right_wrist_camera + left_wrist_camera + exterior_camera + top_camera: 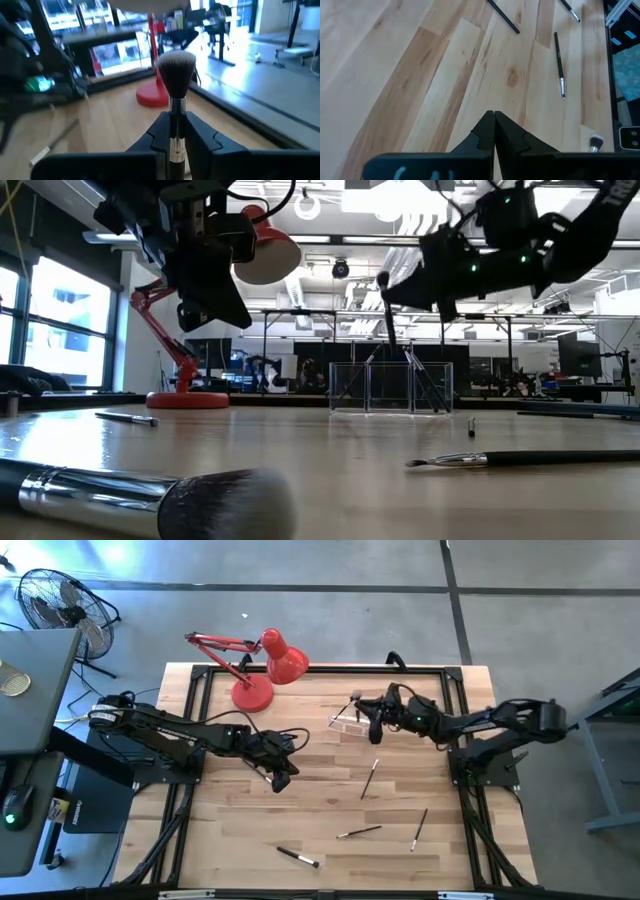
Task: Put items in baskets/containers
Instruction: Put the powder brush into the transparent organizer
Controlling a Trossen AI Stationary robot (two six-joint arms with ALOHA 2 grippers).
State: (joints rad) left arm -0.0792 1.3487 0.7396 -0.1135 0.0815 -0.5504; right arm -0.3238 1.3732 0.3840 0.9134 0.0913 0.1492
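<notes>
Brushes lie scattered over the wooden table [250, 830] in the high view: one [369, 780] at mid-table, two [359, 833] [419, 829] nearer on the right, and a short one [298, 857] near the front edge, while the clear holder [349, 720] stands at the far side, right of the red lamp [262, 670]. The right gripper [372, 720] hovers just beside the holder; the left gripper [281, 777] hangs over bare wood left of centre. In the low view the holder [390, 387] already has a few handles leaning inside, and the right gripper's brush [386, 305] hangs above it, tilted. That tilt is the risk, I judge: released at an angle, the handle could strike the rim or the leaning brushes and fall outside, or tip the light holder. A fat powder brush [150, 498] lies at the very front. The left wrist view shows the left gripper's [494, 116] fingers pressed together on nothing, with four brushes [560, 65] [503, 16] on the planks beyond. The right wrist view shows the right gripper [175, 120] clamped on a fluffy-headed brush [175, 80] by its ferrule, bristles pointing away; a grip this close to the head leaves a long free handle that could swing.
</notes>
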